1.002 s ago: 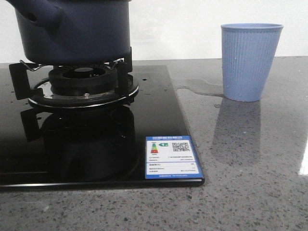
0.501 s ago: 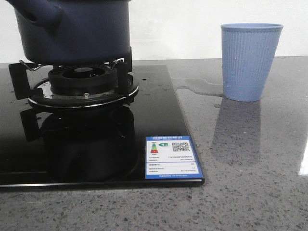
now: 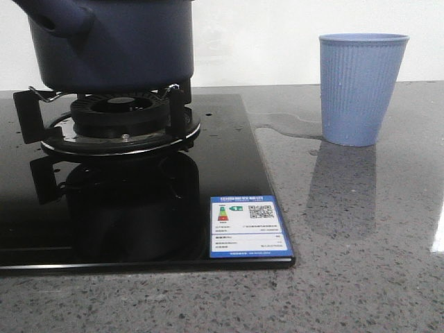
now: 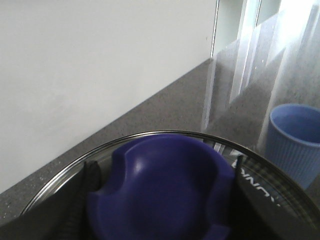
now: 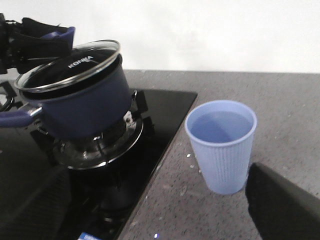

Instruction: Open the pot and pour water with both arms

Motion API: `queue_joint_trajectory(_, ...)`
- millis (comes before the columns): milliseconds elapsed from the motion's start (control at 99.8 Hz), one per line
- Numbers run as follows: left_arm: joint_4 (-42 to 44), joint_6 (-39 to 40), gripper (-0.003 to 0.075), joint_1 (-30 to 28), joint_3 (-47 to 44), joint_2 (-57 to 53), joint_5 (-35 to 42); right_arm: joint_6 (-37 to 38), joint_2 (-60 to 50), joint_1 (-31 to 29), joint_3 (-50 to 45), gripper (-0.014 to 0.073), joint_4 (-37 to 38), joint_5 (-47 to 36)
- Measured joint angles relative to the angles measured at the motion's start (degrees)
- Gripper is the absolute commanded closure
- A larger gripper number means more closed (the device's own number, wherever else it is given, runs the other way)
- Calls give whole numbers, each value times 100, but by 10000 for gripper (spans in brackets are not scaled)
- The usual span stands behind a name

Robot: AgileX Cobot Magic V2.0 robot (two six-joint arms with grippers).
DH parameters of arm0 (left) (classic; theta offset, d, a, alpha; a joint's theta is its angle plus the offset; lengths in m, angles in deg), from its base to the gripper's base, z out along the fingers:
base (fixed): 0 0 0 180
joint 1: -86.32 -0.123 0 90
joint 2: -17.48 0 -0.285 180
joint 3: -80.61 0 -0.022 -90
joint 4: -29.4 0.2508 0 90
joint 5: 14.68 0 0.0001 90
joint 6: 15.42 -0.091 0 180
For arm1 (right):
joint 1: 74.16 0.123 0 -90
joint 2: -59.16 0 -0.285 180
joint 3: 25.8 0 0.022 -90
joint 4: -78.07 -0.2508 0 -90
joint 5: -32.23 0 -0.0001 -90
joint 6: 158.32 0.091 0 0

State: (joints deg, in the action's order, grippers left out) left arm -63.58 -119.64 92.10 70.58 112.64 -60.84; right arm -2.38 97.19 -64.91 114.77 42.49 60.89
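Left gripper (image 4: 160, 200): above pot, fingers (image 4: 82, 195) clamped either side of blue lid knob (image 4: 160, 190).
Right gripper (image 5: 160, 210): fingers (image 5: 285, 205) spread wide, holding nothing; ribbed light-blue cup (image 5: 221, 145) between them, untouched.
Pot (image 3: 114, 45): navy, matte, smooth; on black burner stand (image 3: 118, 125).
Lid (image 5: 70, 65): glass, metal-rimmed, tilted on pot.

Front view sits low at table (image 3: 361, 277) level, facing forward; both wrist views look down closer, sharing the pot (image 3: 114, 45) and cup (image 3: 361, 87).
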Motion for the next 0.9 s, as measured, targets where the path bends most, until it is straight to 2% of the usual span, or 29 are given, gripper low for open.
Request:
queue_joint_trajectory(210,-573,0,491,-311,0,-539,-153,-10,162,0,-205,-50,156,-539)
queue_joint_trajectory(491,-619,-4,491,-321,0,-1480,-363,-225,1103,74,-425,-50,166,-1066)
queue_joint_trajectory(651,-619,-4,491,-321,0,-1860,-417,-538,1626,533,-447,-50,166,-2078)
queue_joint_trajectory(902,-619,-4,491,-321,0,-2101,-441,-601,2286,1476,-775,-50,175,-3667)
